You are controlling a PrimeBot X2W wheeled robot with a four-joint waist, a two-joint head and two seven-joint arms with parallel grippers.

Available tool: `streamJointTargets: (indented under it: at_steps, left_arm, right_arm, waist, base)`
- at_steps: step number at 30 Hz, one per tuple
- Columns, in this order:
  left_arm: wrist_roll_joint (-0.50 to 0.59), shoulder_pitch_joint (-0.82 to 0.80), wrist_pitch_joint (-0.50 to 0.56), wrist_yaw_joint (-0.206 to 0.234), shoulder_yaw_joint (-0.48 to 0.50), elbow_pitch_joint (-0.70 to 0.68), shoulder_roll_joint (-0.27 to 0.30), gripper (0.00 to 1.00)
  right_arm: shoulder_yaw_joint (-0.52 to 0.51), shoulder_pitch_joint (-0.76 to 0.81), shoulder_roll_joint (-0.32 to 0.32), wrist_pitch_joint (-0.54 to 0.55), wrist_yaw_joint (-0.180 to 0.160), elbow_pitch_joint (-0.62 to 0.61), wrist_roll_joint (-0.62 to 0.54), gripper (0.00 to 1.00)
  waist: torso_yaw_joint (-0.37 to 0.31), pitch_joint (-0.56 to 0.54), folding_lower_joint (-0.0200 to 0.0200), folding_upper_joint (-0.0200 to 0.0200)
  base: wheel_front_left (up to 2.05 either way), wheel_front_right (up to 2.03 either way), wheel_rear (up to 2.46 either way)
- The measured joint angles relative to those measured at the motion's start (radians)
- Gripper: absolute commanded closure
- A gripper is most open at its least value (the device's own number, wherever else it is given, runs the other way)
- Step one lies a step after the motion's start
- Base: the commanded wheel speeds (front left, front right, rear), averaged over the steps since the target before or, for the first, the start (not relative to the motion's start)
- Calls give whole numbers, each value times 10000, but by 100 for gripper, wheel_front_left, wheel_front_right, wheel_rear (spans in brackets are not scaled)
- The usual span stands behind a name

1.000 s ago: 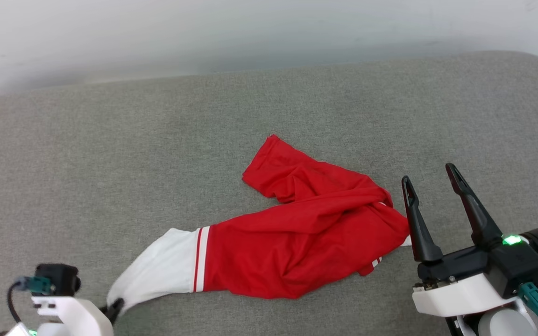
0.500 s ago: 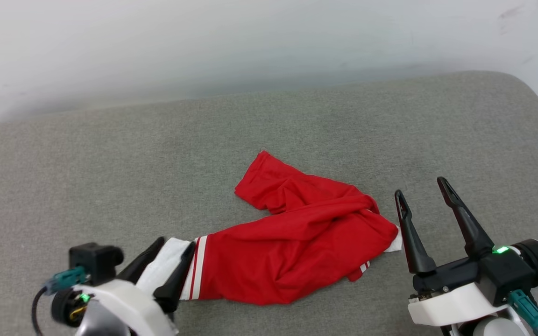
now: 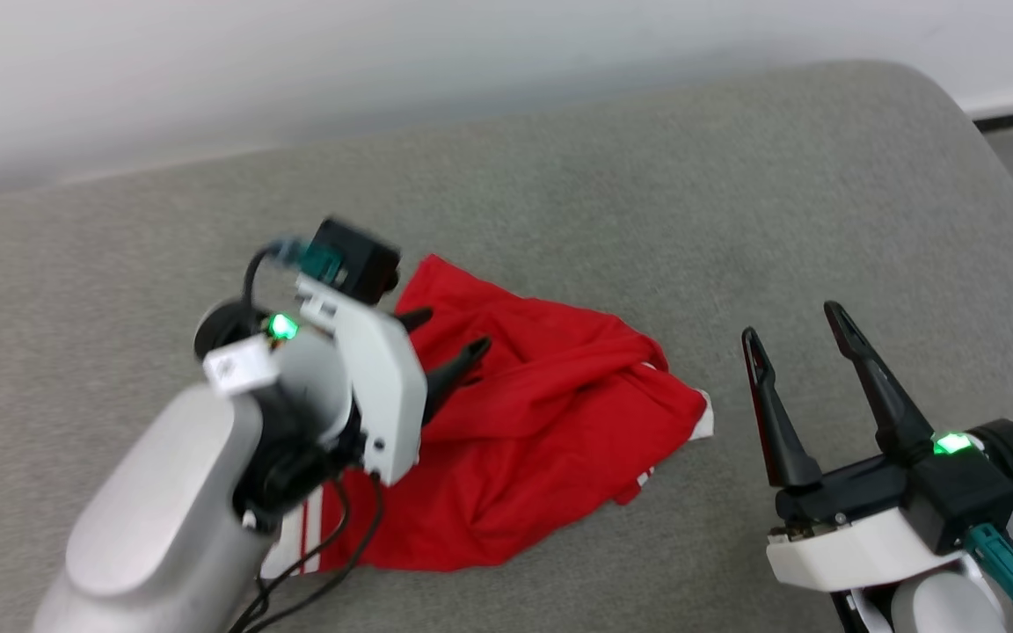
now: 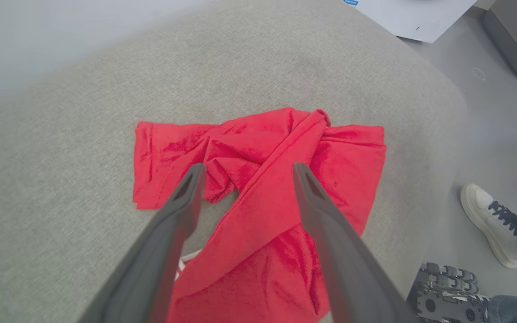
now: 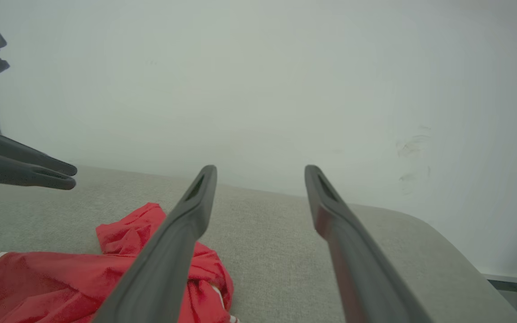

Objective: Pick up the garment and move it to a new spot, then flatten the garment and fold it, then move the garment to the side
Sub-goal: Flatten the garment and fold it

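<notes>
The garment [image 3: 550, 422] lies crumpled on the grey cushion [image 3: 559, 193], red side up, lettering hidden; a bit of white striped sleeve peeks out under my left arm. My left gripper [image 3: 454, 338] hovers open above the garment's left part, fingers pointing right. In the left wrist view the garment [image 4: 258, 188] spreads beneath the open left gripper [image 4: 245, 172]. My right gripper [image 3: 792, 321] stands open to the right of the garment, holding nothing. The right wrist view shows the garment [image 5: 83, 273] low at left beside the open right gripper [image 5: 258, 172], with the left fingers [image 5: 38, 172] at the left edge.
A pale wall [image 3: 383, 70] runs behind the cushion. The cushion's rounded right end drops to a grey floor [image 4: 501, 125], where a person's white shoe [image 4: 487, 220] stands. A white box [image 4: 411, 15] sits on the floor further off.
My left arm has risen from the lower left sleeve and swung up over the garment, open. The garment hardly changed shape. The head camera has shifted; the right gripper held still.
</notes>
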Motion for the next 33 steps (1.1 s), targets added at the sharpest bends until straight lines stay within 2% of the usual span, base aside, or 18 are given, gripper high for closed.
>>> streamJointTargets:
  at_steps: [9, 15, 21, 22, 23, 26, 33]
  left_arm:
    - [-242, -2785, 2270, -201, -907, 2405, -21, 0]
    - [-61, -3697, 2706, -232, -1409, 3653, 42, 0]
    - [75, -3922, 2782, -255, -2042, 4337, 163, 0]
    - [38, -3925, 2784, -261, -2111, 4399, 194, 34]
    - [-42, -3930, 2778, -263, -2174, 4431, 226, 100]
    - [-171, -3960, 2500, -263, -2232, 4539, 293, 100]
    - [-102, -4236, 596, -263, -1687, 5058, 301, 100]
  right_arm:
    - [-102, -381, 56, 0, 0, -25, 222, 0]
    - [-25, -540, 73, 0, 0, -27, 487, 0]
    - [-19, -614, 77, 0, 0, -27, 639, 0]
    - [-25, -624, 77, 0, 0, -27, 648, 0]
    - [-36, -646, 77, 0, 0, -25, 656, 0]
    - [-58, -671, 77, 0, 0, -17, 658, 0]
    - [-40, -696, 82, 0, 0, 56, 552, 0]
  waist:
    - [-859, 1114, 1, 0]
    - [-1425, 1725, 1, 0]
    - [-1746, 2116, 1, 0]
    - [-1763, 2143, 1, 0]
    - [-1766, 2159, 1, 0]
    - [-1713, 2159, 1, 0]
    - [-1505, 1897, 0, 0]
  base:
    - [0, 0, 0]
    - [0, 0, 0]
    - [0, 0, 0]
    - [0, 0, 0]
    - [0, 0, 0]
    - [0, 0, 0]
    - [0, 0, 0]
